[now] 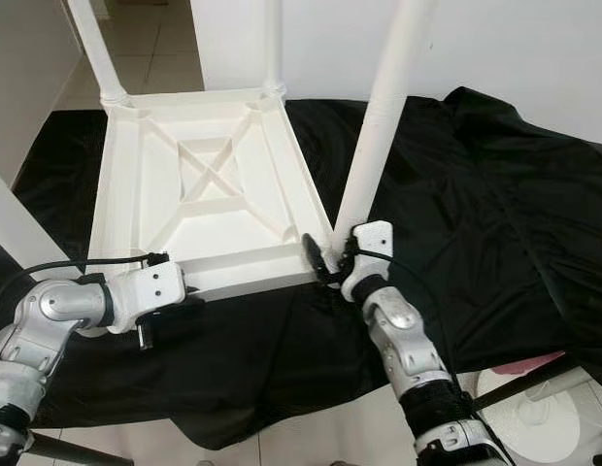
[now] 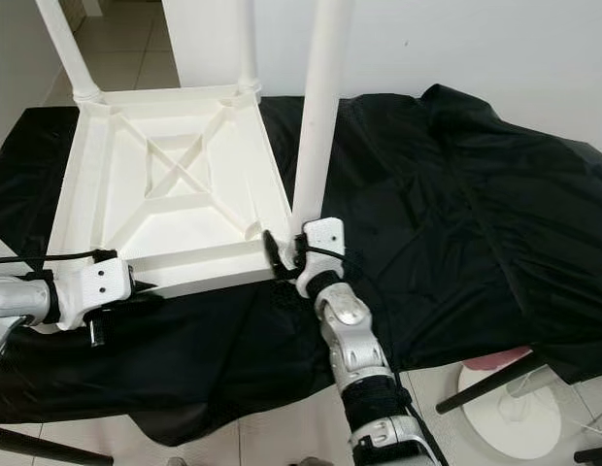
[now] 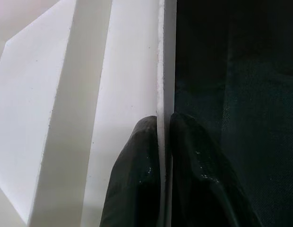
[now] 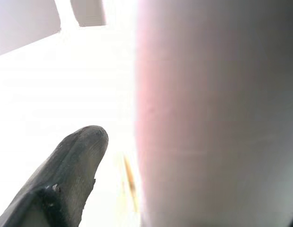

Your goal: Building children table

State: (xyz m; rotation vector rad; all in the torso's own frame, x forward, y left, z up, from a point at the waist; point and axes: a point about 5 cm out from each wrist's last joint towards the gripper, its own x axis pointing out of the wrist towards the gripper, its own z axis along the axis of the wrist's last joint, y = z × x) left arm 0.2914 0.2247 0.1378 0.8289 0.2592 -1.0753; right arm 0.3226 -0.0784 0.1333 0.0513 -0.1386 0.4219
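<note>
1. White ribbed plastic tabletop (image 1: 218, 184) lies inverted on a black cloth (image 1: 495, 214).
2. Left hand (image 3: 164, 142) pinches its thin near edge.
3. Right hand (image 1: 325, 260) clasps the base of a round leg (image 1: 379, 116).

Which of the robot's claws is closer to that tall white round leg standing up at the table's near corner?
Right. The right gripper is at the base of the tall white round leg; the left gripper pinches the upturned white plastic table rim at the opposite near corner.

The upturned table top (image 1: 218, 184) and its legs (image 1: 379, 121) are plain white, lying on a black cloth (image 1: 476, 214). Silver arms end in black fingers (image 3: 137, 179); the floor tiles (image 1: 146, 44) are pale beige.
</note>
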